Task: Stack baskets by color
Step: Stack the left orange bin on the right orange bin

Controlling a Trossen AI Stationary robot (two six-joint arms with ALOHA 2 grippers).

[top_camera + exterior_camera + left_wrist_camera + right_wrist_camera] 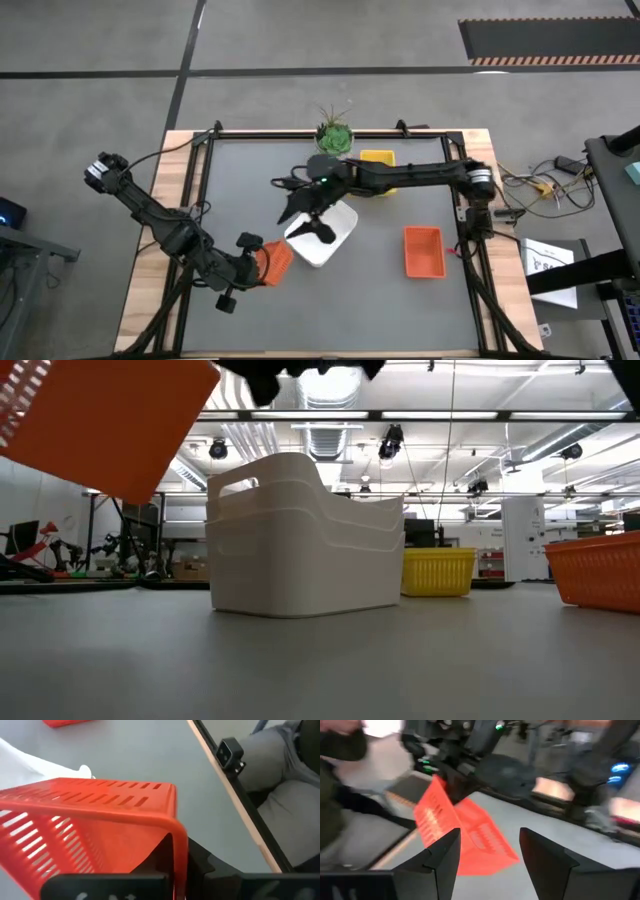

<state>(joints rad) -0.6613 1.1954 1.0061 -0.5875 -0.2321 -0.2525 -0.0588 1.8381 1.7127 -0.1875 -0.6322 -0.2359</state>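
Observation:
My left gripper (256, 264), near the table's front left, is shut on an orange basket (276, 263) that hangs tilted in the air (100, 420). Three white baskets (322, 238), nested in one stack, stand on their bottoms mid-table (305, 535). My right gripper (308, 218) hovers open above them, its fingers (445, 855) apart with nothing between; past them its wrist view shows the held orange basket (462, 837). A second orange basket (423, 250) rests on the table at the right. A yellow basket (378, 158) stands at the back, partly under my right arm. My left gripper holds the orange basket by one slotted wall near a rounded corner (176, 851); the rim runs down between the two fingers, one on each face. The fingers come slanting down from the table's near left. The basket is lifted clear of the table and tilted.
A small potted green plant (335, 133) stands at the table's far edge, beside the yellow basket. A black frame rail (205, 170) runs round the table. Bare grey tabletop (380, 300) lies along the near side between the two orange baskets.

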